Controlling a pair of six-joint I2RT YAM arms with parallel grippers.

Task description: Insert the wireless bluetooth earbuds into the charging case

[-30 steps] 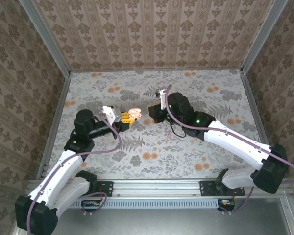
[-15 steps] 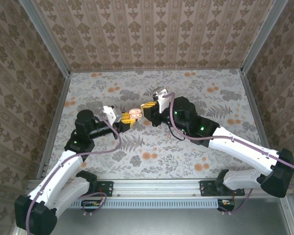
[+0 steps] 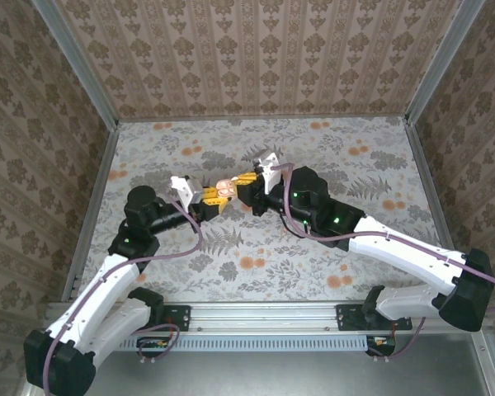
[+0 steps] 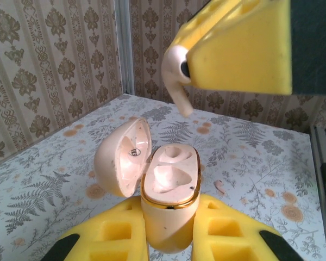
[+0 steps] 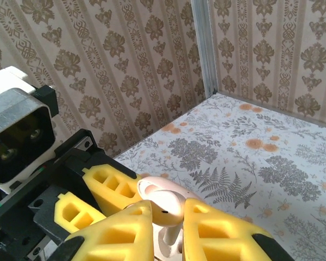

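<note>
The cream charging case (image 4: 168, 209) stands upright with its lid (image 4: 122, 157) swung open to the left, and my left gripper (image 4: 171, 234) is shut on its body. Both sockets in the case look empty. My right gripper (image 5: 168, 223) is shut on one white earbud (image 5: 165, 206), stem pointing down. That earbud (image 4: 176, 81) hangs just above the open case. In the top view the case (image 3: 223, 191) sits between the left gripper (image 3: 210, 198) and the right gripper (image 3: 249, 178), above the table's middle. A second earbud (image 4: 219, 186) lies on the table beyond the case.
The floral table (image 3: 313, 256) is walled in by patterned panels with metal corner posts (image 4: 124, 46). Both arms meet near the centre, the right arm (image 3: 379, 239) crossing from the right.
My right gripper has moved left with the earbud, from beside the case to right over its open top. The left gripper and case have stayed almost still.
</note>
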